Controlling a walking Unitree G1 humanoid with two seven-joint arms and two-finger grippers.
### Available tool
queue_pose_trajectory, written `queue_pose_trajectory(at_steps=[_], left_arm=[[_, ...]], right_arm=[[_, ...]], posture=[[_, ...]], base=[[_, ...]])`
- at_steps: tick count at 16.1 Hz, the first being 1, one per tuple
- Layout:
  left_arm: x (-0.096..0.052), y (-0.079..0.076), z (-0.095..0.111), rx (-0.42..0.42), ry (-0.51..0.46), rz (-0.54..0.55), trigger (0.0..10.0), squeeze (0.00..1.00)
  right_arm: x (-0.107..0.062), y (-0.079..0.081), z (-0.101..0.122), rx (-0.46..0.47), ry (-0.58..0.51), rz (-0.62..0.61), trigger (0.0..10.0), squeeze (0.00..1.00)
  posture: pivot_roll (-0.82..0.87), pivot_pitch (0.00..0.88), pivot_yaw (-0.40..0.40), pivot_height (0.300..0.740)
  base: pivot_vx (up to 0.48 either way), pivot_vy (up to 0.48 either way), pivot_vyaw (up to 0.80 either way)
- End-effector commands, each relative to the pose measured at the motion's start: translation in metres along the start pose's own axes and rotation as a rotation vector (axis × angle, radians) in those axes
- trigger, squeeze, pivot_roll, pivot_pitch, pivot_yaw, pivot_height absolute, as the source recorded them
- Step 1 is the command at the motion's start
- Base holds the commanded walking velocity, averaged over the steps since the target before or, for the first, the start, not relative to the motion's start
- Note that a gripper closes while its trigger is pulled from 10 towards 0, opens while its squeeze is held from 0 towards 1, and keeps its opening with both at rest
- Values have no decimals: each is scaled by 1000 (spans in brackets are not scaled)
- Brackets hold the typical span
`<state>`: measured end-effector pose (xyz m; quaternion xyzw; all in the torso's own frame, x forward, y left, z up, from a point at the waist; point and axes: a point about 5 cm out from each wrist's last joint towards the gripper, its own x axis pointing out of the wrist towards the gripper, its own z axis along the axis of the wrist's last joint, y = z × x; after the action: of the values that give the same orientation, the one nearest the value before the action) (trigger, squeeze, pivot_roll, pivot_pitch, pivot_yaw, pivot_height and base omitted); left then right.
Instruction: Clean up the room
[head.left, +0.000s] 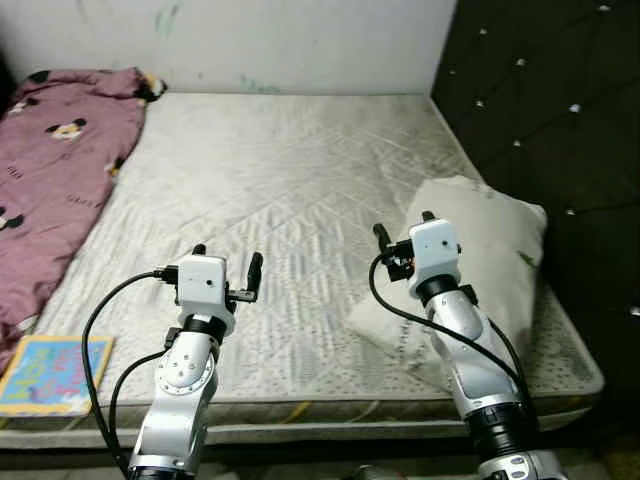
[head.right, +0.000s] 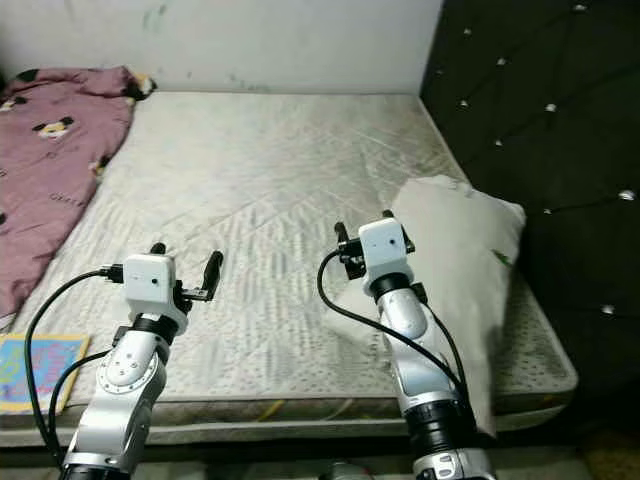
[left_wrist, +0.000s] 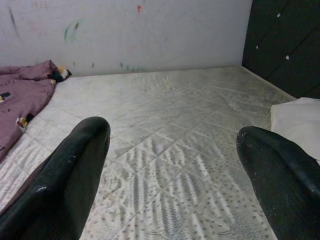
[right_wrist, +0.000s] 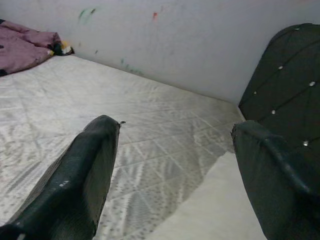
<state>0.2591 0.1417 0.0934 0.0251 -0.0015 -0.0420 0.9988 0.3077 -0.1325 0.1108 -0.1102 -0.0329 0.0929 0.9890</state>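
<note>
A bare grey quilted mattress (head.left: 280, 170) lies in front of me. A pale pillow (head.left: 492, 250) rests at an angle on its right side by the headboard. A purple cartoon-print blanket (head.left: 50, 170) is bunched along the left edge. A colourful picture book (head.left: 55, 372) lies on the front left corner. My left gripper (head.left: 227, 258) hovers open over the front of the mattress, holding nothing. My right gripper (head.left: 403, 226) is open too, raised just left of the pillow, whose near edge passes under its fingers (right_wrist: 90, 170) in the right wrist view.
A black tufted headboard (head.left: 550, 100) stands along the right side of the bed. A stained white wall (head.left: 300, 40) closes the far side. The mattress's front edge (head.left: 330, 410) runs just below my arms.
</note>
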Motion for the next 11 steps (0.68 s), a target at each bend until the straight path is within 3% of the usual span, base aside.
queue_pose_trajectory(at_steps=[1, 11], left_arm=[[0, 1, -1, 7, 6, 4, 10000, 0], [0, 0, -1, 8, 10, 0, 10000, 0]], right_arm=[[3, -2, 4, -9, -14, -5, 10000, 0], [4, -2, 5, -18, -25, 4, 10000, 0]], posture=[[-72, 0, 3, 740], [-69, 0, 0, 740]], base=[[0, -405, 0], [0, -480, 0]])
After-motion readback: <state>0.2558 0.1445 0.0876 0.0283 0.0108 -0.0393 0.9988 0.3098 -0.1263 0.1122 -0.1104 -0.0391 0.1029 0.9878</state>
